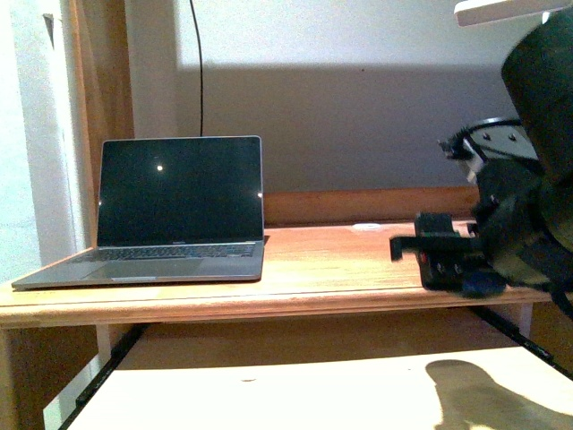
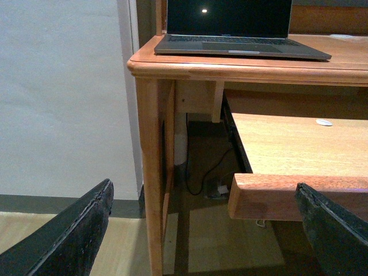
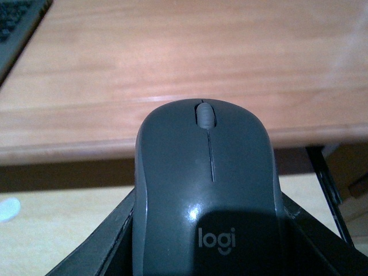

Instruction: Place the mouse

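Mouse point(image 3: 207, 172) clamped nose-forward in my right pincer point(image 3: 208, 230), jaws snug on its flanks | desk edge point(image 3: 86, 144) just ahead, below | I judge level hold suits flat set-down | left pincer point(image 2: 204, 187) gaping, empty

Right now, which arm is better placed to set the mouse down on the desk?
Right. Its jaws hold the mouse at the front edge of the desktop, right of the laptop. The left jaws stand open and empty, low beside the desk leg.

Legible: "logi" in pale lettering on back of mouse point(image 3: 207, 195). Marking below laptop point(image 1: 179, 193) screen too small to read.
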